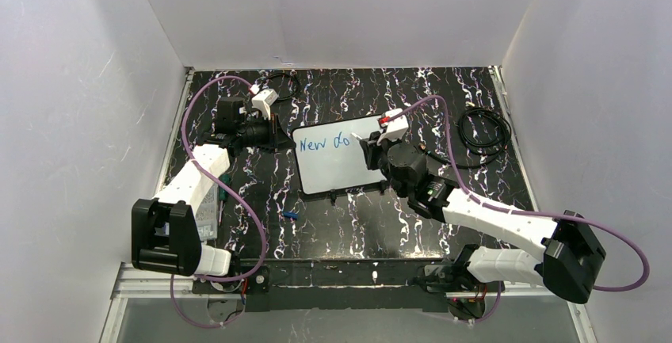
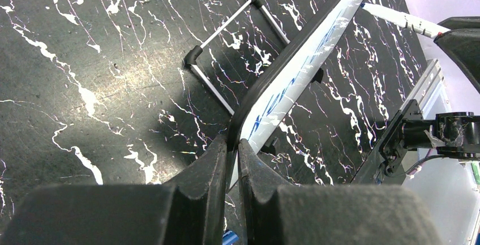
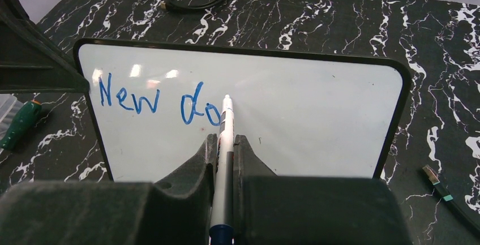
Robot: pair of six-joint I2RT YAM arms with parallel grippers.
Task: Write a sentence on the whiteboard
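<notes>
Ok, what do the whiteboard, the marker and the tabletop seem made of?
The whiteboard: glossy white panel, glare shows; dark frame, probably plastic or rubber. The marker: smooth white barrel, likely plastic. The tabletop: black with white marble veining, slight sheen; stone or printed laminate, unclear.

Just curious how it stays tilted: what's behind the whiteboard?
Behind the whiteboard, the left wrist view shows a thin metal wire stand resting on the black marbled table. Where it joins the board is covered.
</notes>
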